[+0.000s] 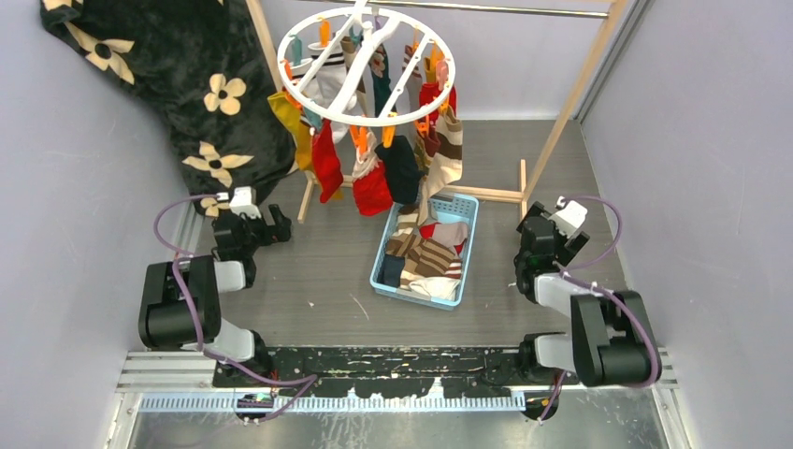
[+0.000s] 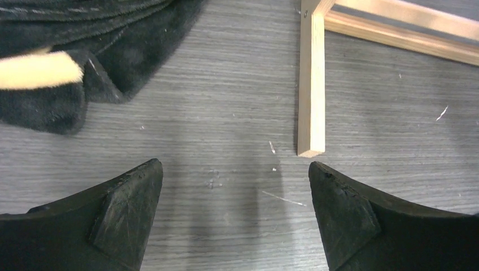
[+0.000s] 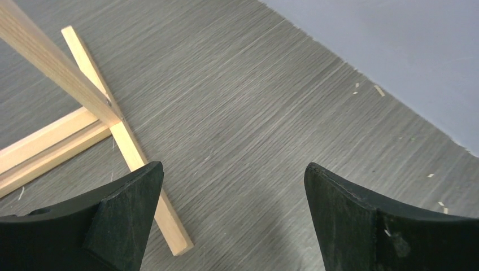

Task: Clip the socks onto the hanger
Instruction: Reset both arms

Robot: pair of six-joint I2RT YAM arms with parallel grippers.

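Gaping wide and holding nothing, left gripper [image 2: 234,165] and right gripper [image 3: 233,167] are hovering near the desk's side edges. Loose socks [image 1: 430,254] are lying in a blue basket [image 1: 412,299] mid-desk, nearside of the hanger [image 1: 365,65] dangling by the far edge. Soft, light and limp, they are probably best pinched at the cuff.

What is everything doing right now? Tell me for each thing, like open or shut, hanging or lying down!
left gripper, open, holding nothing
right gripper, open, holding nothing
hanger, hanging up, socks on many clips
clipped socks, dangling from the hanger
loose socks, piled in the basket, not yet clipped
basket, upright on the table
blanket, draped at the rack's left side
rack, standing upright
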